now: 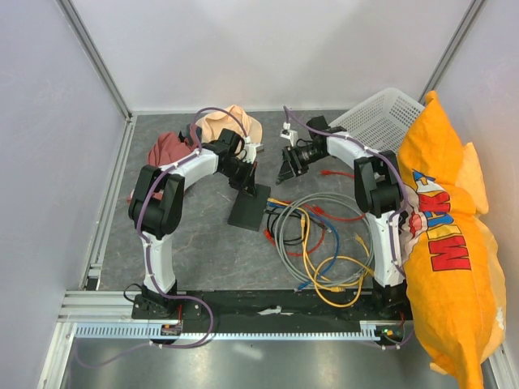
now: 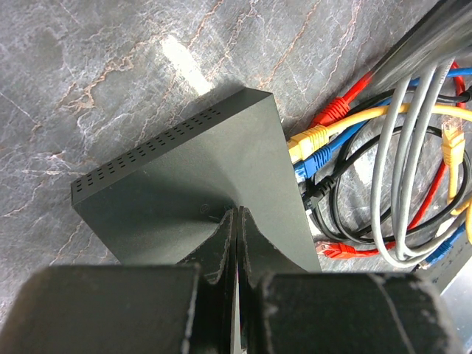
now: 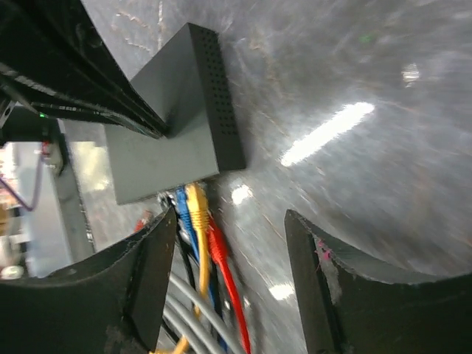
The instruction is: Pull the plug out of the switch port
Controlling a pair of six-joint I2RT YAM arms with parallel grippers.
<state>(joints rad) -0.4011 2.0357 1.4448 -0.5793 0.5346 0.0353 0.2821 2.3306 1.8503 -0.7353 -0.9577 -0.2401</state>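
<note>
The flat black box switch (image 2: 184, 169) lies on the grey surface (image 2: 88, 74), pinned by the clenched left end effector (image 2: 236, 221). The released right end effector (image 3: 236, 251) should pinch the yellow plug (image 3: 195, 203) and pull straight out.

1. The left arm (image 1: 158, 259) is made of white tubes linked by bulky black joints.
2. The right arm (image 1: 381, 243) has the same white tubes and black joints.
3. A grey-purple cable (image 1: 146, 235) runs outside each arm.
4. Each base (image 1: 154, 301) is black.
5. The left pincer (image 2: 234, 217) is matte black with rough, chipped edges.
6. The right pincer (image 3: 230, 221) has thick black fingers (image 3: 151, 287); one carries a pink fleck.
</note>
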